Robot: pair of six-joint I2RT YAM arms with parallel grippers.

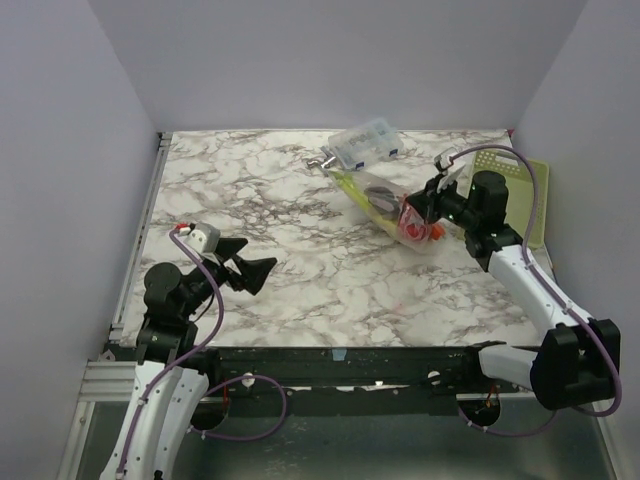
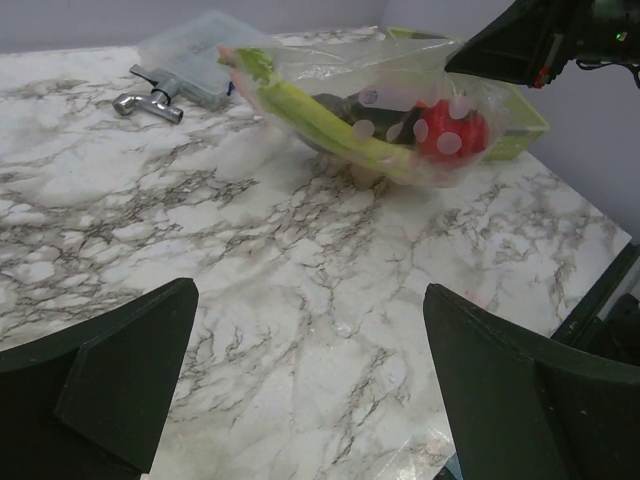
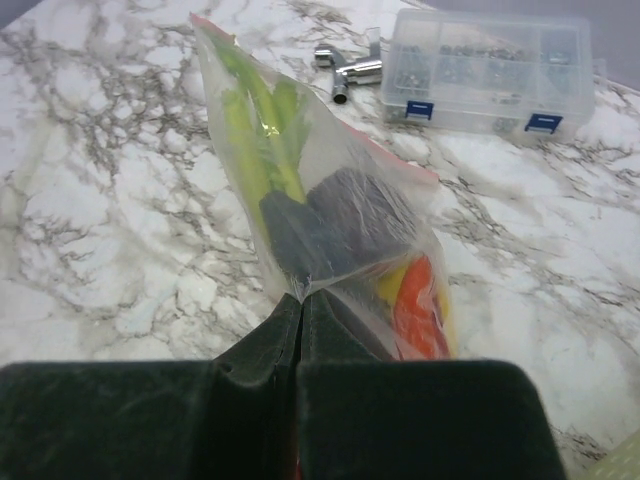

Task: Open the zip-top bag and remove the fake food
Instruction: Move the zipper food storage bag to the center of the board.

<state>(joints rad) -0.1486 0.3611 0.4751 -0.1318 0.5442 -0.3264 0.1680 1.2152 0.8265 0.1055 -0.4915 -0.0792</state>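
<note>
The zip-top bag (image 1: 383,203) is a clear crinkly bag stretched over the marble table toward the back right. My right gripper (image 1: 428,208) is shut on its near end, pinching the plastic between the fingertips (image 3: 302,300). Inside the bag (image 3: 320,190) lies the fake food: a pale green stalk (image 3: 262,140), a dark purple piece (image 3: 340,225) and an orange-red piece (image 3: 418,305). The left wrist view shows the bag (image 2: 380,110) with a red piece (image 2: 450,130) in it. My left gripper (image 1: 262,272) stands open and empty (image 2: 308,295) over bare table, well to the left of the bag.
A small clear box with blue clasps (image 1: 365,143) sits at the back, just past the bag's far end. A metal fitting (image 1: 322,160) lies beside it. A light green basket (image 1: 535,200) stands at the right edge, behind my right arm.
</note>
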